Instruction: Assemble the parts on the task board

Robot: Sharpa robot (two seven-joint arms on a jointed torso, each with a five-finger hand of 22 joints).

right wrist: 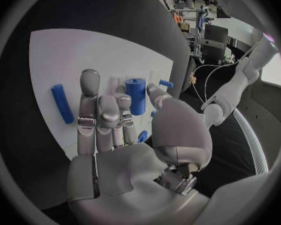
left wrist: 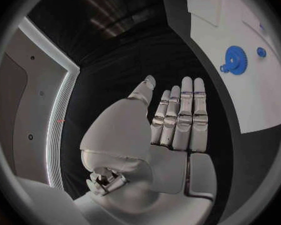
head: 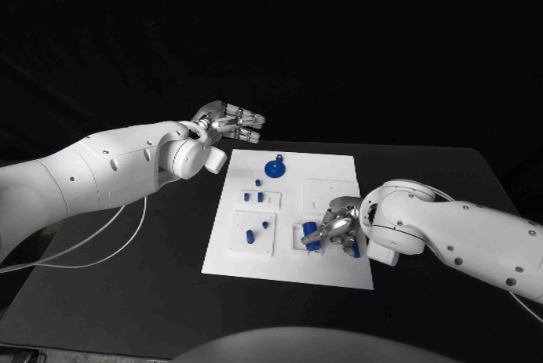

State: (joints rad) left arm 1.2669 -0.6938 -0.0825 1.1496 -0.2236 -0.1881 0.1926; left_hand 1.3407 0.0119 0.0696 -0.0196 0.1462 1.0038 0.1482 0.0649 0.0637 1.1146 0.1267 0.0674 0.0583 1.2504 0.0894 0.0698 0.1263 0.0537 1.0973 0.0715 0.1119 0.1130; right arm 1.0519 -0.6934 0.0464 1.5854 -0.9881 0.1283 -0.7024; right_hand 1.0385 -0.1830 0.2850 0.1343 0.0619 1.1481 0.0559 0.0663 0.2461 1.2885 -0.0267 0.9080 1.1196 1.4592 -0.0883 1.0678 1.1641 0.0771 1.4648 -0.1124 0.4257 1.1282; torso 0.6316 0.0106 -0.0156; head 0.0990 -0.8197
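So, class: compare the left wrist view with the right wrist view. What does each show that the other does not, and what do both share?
Left wrist view alone: the left hand, flat, fingers straight and together, holding nothing, over the black table, plus a blue gear and a small blue peg lying on the board.
Right wrist view alone: the right hand, fingers around a blue cylinder on its side, and a blue rod lying beside it.
Both: the white task board carrying blue parts.
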